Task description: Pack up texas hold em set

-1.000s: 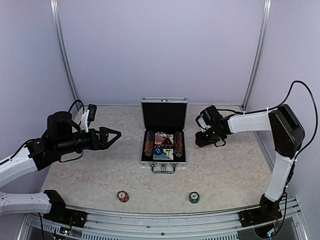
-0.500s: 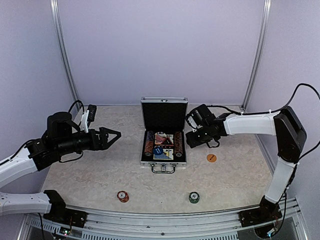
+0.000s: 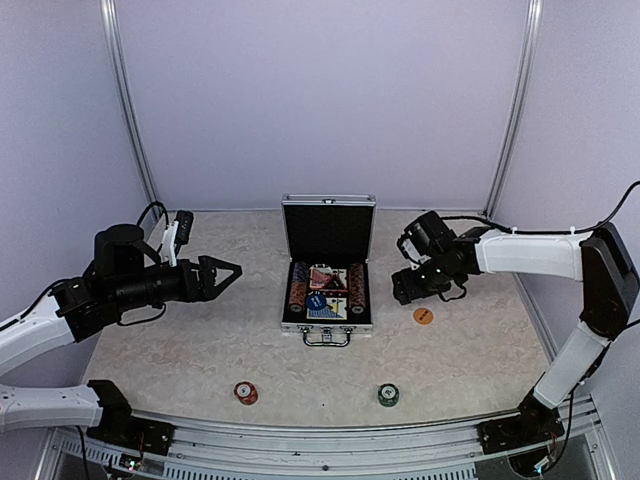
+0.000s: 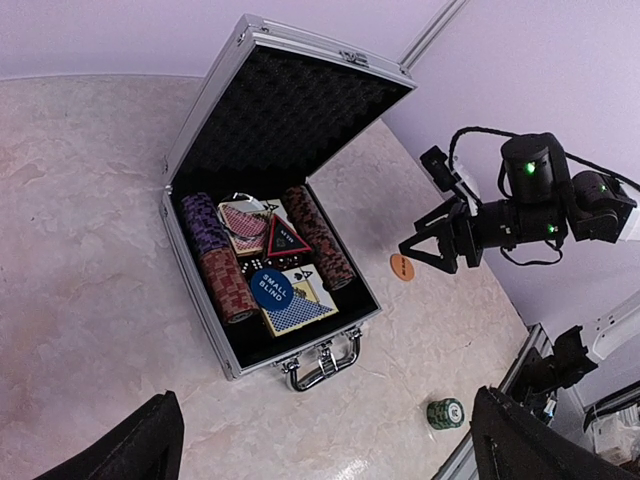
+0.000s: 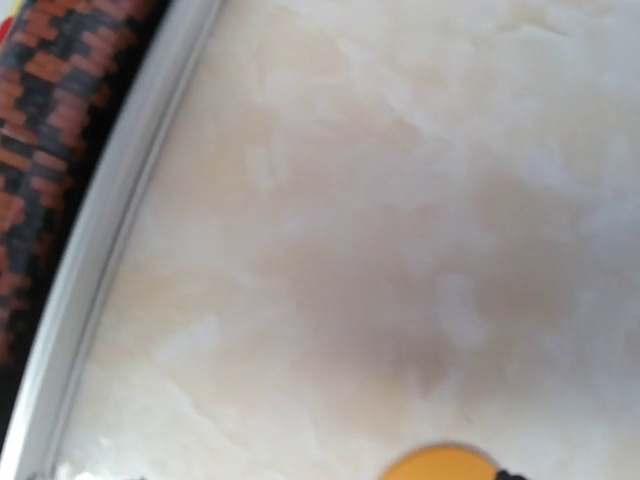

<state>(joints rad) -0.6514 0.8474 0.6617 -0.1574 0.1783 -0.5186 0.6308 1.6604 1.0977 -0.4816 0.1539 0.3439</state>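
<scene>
Silver case [image 3: 328,230] mostly packed, lid up; I've got orange disc [image 3: 423,315] right of it, red stack [image 3: 245,392] and green stack [image 3: 388,395] near edge left; left gripper [image 3: 231,277] and right gripper [image 4: 420,257] both spread, empty.

Both arms [image 3: 530,250] have white shells, black joints, looped black cables [image 3: 152,208].
</scene>
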